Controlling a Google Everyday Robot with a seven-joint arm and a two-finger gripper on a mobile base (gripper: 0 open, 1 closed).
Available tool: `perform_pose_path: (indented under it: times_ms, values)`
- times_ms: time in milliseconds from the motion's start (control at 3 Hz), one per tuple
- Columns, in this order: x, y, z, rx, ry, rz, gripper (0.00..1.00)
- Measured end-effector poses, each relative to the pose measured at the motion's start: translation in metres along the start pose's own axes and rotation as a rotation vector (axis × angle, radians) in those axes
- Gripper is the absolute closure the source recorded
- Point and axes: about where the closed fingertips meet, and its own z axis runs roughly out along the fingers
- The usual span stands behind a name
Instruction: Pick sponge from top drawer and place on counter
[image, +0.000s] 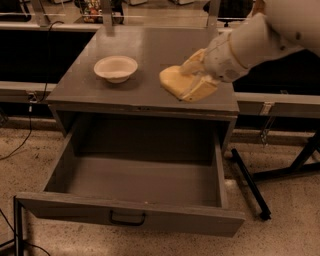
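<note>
The pale yellow sponge (173, 80) is held between my gripper's cream-yellow fingers (201, 89) over the right part of the grey counter (150, 50). I cannot tell if it touches the surface. My gripper (190, 79) reaches in from the right on a white arm and is shut on the sponge. The top drawer (135, 177) is pulled wide open below the counter, and its inside shows nothing in it. Its dark wire handle (127, 218) is at the centre of the front.
A cream bowl (115, 68) stands on the left part of the counter, apart from the sponge. A dark stand leg (250, 185) lies on the floor to the right of the drawer. Cables run along the floor at the left.
</note>
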Motion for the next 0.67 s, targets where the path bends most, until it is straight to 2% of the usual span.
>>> perform_pose_path:
  times_ms: [333,667]
  values:
    - [0.041,-0.023,-0.001,0.135,-0.043,0.099,1.0]
    - [0.073,-0.052,0.002,0.219,-0.061,0.182,1.0]
